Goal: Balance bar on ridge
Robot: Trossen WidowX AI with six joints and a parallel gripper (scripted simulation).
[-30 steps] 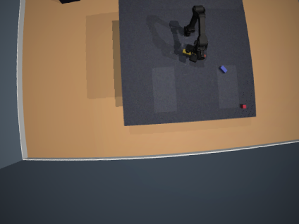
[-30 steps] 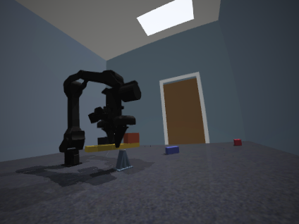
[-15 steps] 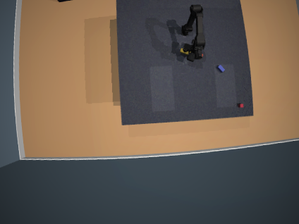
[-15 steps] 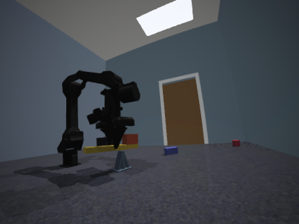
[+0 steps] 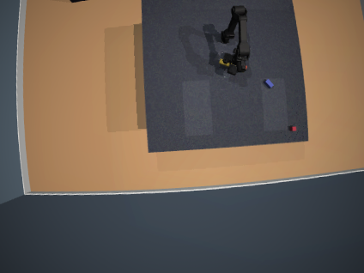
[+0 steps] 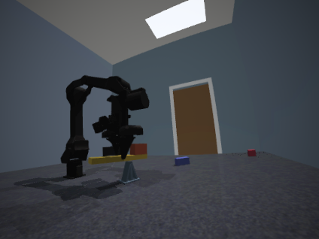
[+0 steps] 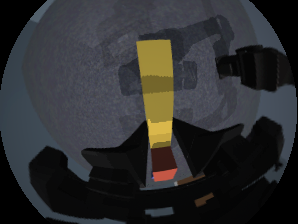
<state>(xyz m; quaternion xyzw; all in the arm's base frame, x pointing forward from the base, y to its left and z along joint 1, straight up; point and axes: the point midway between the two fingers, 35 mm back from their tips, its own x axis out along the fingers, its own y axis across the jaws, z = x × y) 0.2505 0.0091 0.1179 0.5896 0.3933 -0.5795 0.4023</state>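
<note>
The yellow bar (image 5: 221, 63) (image 6: 101, 159) (image 7: 157, 100) is held above the table, roughly level, with its left end slightly lower in the exterior view. A red block (image 6: 138, 149) (image 7: 165, 174) sits on one end of it. My gripper (image 6: 123, 155) (image 7: 158, 121) is shut on the bar, close to the red block, and points down. The grey-blue ridge (image 6: 129, 173) stands on the table under the bar, just right of the fingertips in the exterior view. The bar's underside appears at the ridge's top; whether they touch cannot be told. The wrist view does not show the ridge clearly.
A blue block (image 5: 269, 83) (image 6: 182, 161) lies on the dark table (image 5: 236, 116) (image 6: 226, 195), beyond the ridge. A small red cube (image 5: 293, 128) (image 6: 251, 152) lies farther off near a table corner. A dark shape shows behind the bar in the exterior view.
</note>
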